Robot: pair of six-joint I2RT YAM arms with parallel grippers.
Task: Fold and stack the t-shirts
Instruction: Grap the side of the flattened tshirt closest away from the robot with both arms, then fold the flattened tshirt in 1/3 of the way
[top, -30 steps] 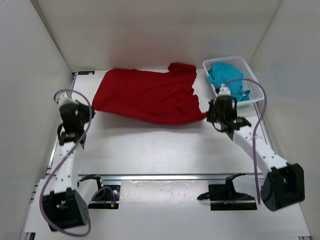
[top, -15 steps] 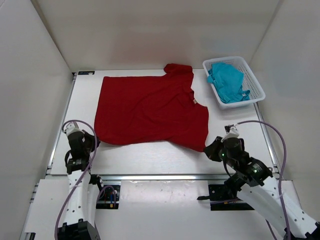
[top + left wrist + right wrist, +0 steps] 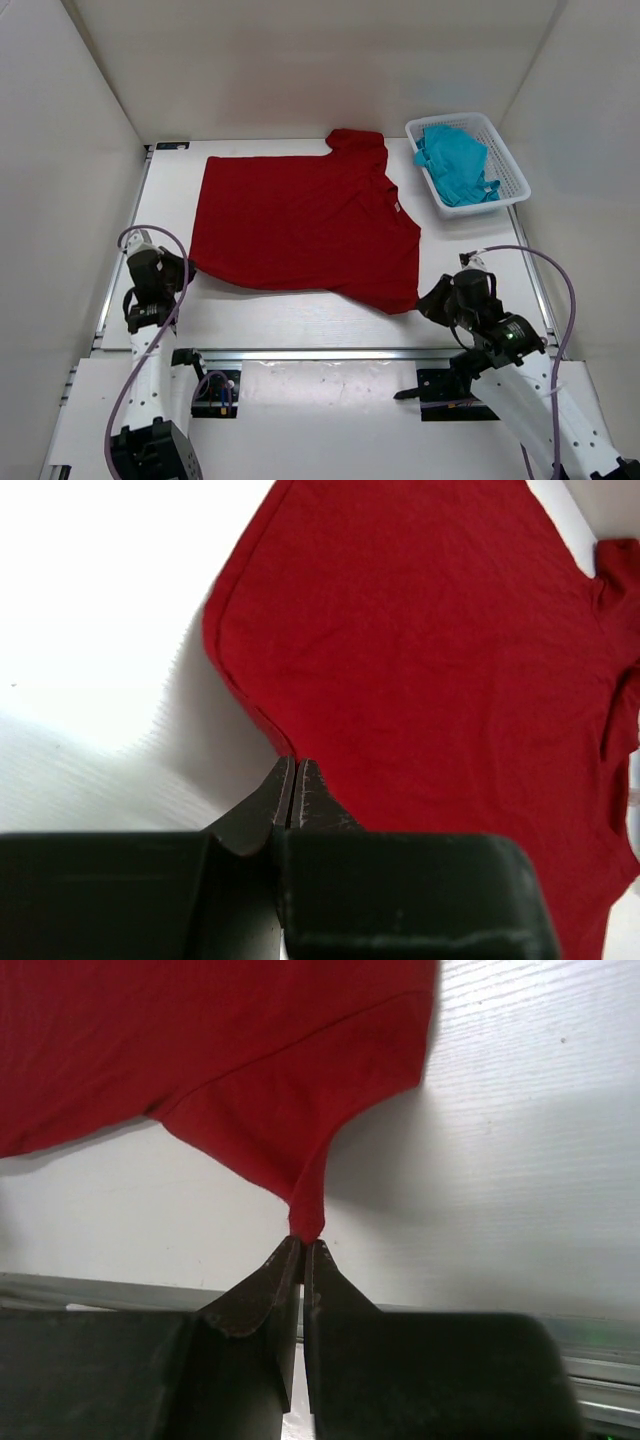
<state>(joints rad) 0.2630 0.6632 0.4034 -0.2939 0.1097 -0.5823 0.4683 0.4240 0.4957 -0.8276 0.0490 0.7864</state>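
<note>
Top external: one red shirt [image 3: 300, 225] spread, one teal shirt [image 3: 455, 160], one basket [image 3: 509, 158].

The dark red t-shirt [image 3: 305, 225] is seen as soft, matt cloth with fine creases and a stitched hem, and the teal-blue t-shirt [image 3: 455, 165] as a like matt cloth, crumpled, within a white plastic mesh basket [image 3: 510, 165] of slight gloss. The table [image 3: 300, 320] is surfaced in white with a faint grain of fine parallel lines and a low sheen, and a bare silvery metal rail [image 3: 330, 352] is set along its near edge. The left gripper [image 3: 295, 765] and right gripper [image 3: 303, 1245] are fitted with fingers [image 3: 262, 815] of a dark, matt, faintly rough material, seemingly plastic.
</note>
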